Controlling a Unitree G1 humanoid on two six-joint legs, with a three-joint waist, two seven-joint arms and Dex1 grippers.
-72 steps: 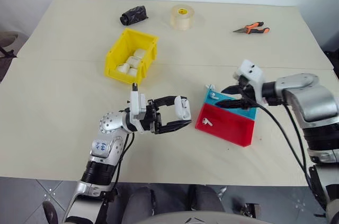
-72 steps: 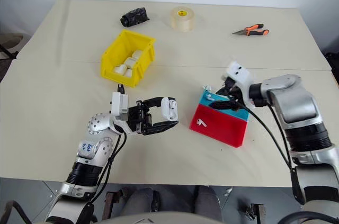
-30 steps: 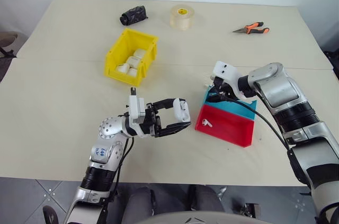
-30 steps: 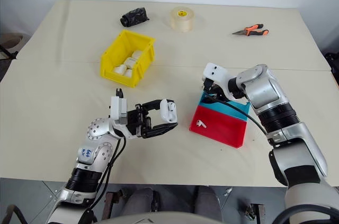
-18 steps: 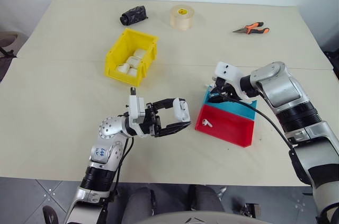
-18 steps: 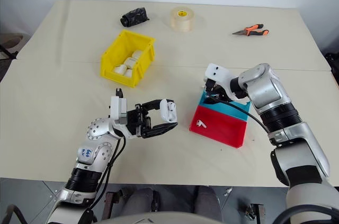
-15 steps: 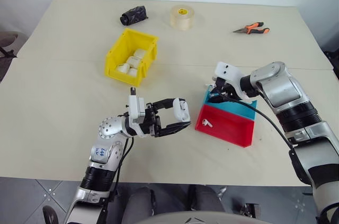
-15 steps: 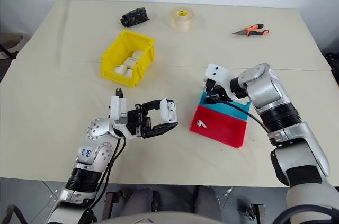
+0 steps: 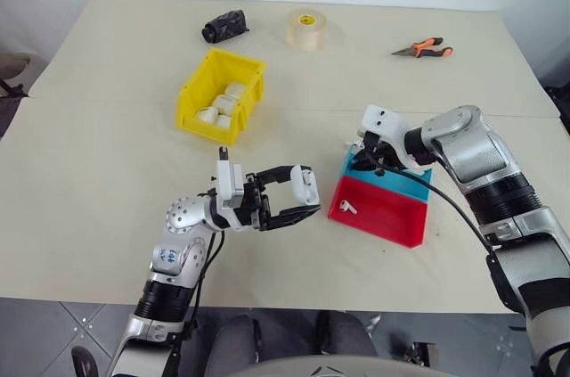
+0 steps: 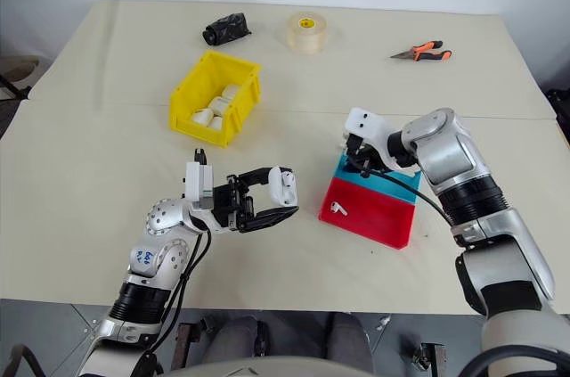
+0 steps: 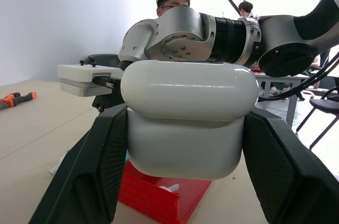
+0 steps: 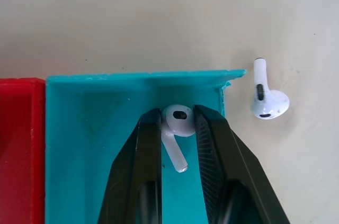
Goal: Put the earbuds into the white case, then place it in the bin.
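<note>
Cream counter (image 9: 107, 154), pale wall behind; loose items along the far edge: tape roll (image 9: 305, 28), pliers (image 9: 424, 47), a dark bundle (image 9: 223, 26).

Right gripper (image 12: 177, 123) sits over the teal compartment of the red-and-blue tray (image 9: 383, 217), angled down. Its fingers (image 12: 142, 160) are nearly closed on one earbud (image 12: 177, 127): the bulb is pinched between the tips and the stem hangs back between the fingers over the teal floor. Whether it has lifted clear cannot be told.

A second earbud (image 12: 266, 98) lies on the counter just outside the tray's teal corner, stem pointing along the tray's side. A third (image 9: 348, 207) rests in the red compartment.

Left gripper (image 9: 305, 199) holds the white case (image 11: 186, 115) above the counter, between the bin (image 9: 221, 95) and the tray, fingers (image 11: 90, 181) clamped on its two sides. The seam runs across; the lid is open.

Key relation: the case lies to the robot's left of the pinched earbud and near it, with the right arm the one picking up. Judgement: the lid is already open for insertion.

The bin is well apart toward the far left, already holding several white objects.
</note>
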